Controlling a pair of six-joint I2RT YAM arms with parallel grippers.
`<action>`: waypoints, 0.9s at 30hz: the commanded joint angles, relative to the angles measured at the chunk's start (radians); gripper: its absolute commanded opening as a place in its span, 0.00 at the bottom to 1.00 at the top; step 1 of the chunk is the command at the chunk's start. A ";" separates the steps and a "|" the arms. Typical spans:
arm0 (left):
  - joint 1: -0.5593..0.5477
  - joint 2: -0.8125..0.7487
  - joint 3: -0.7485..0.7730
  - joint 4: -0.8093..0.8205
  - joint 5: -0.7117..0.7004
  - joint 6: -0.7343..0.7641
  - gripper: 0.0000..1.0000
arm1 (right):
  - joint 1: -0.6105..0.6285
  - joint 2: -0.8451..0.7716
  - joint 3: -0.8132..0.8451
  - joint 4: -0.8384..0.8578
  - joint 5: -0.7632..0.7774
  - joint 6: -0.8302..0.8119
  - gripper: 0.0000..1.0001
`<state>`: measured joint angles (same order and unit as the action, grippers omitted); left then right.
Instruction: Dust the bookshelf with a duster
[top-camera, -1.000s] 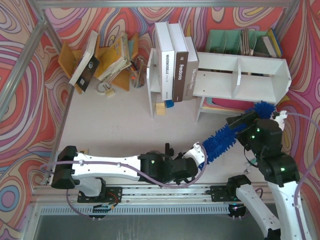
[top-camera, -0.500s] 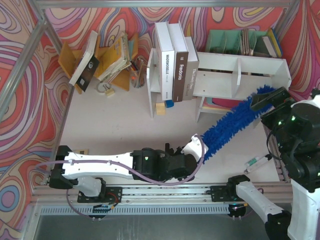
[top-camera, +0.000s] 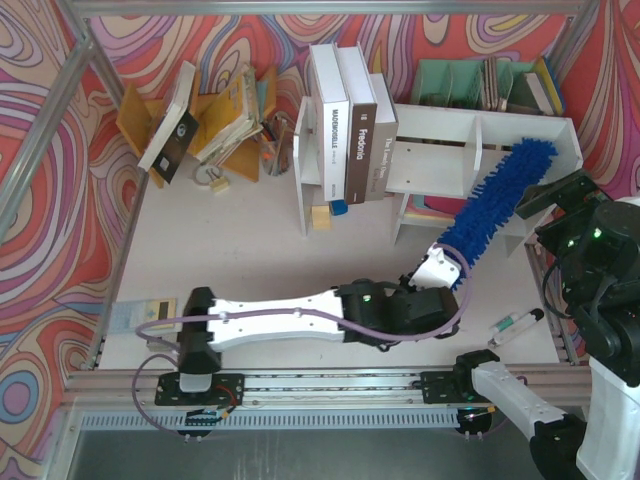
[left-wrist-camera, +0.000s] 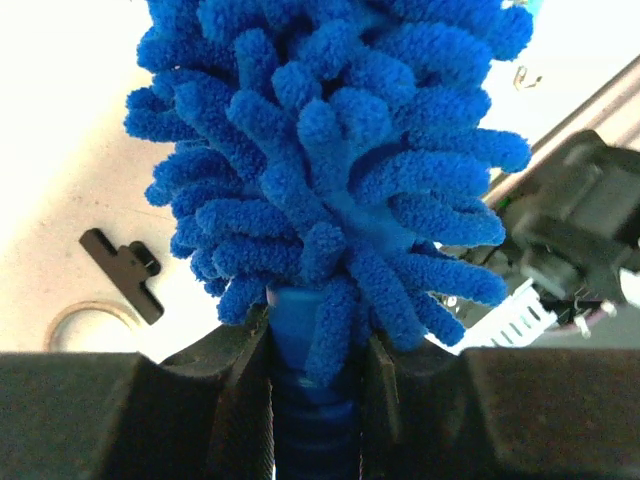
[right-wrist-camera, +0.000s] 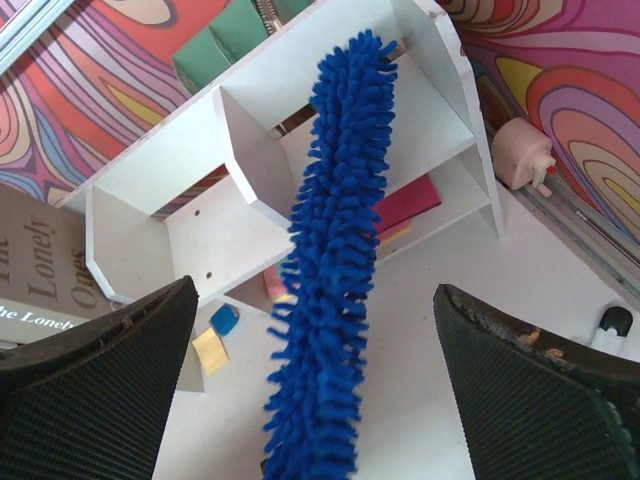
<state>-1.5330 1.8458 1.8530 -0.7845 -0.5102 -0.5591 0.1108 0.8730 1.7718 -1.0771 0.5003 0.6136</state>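
Blue fluff fills my left wrist view: the left gripper (left-wrist-camera: 318, 365) is clamped tight on the handle of the duster (top-camera: 497, 195), right below the head. The right gripper (right-wrist-camera: 320, 390) hangs wide apart, gripping nothing. Most of the handle is buried between the fingers. The head slants up across the right compartment of the bookshelf (top-camera: 520, 128); can't tell if it's actually touching. Big books (top-camera: 350, 120) stand at the shelf's left end.

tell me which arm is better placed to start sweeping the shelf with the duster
Left. The left gripper is shut on the duster, whose fluffy head reaches up to the bookshelf at its right compartment. The right gripper is open and holds nothing.
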 joint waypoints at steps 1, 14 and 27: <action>0.029 0.127 0.122 -0.066 0.022 -0.067 0.00 | 0.005 0.000 -0.026 -0.014 0.026 -0.006 0.90; 0.011 0.213 0.278 -0.060 0.098 0.030 0.00 | 0.005 -0.043 -0.078 0.013 0.036 0.009 0.90; 0.019 0.189 0.305 0.012 0.015 0.037 0.00 | 0.005 -0.098 -0.084 0.035 0.045 0.024 0.90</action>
<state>-1.5185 2.0949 2.1754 -0.8822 -0.4461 -0.5674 0.1112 0.8009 1.7000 -1.0729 0.5232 0.6258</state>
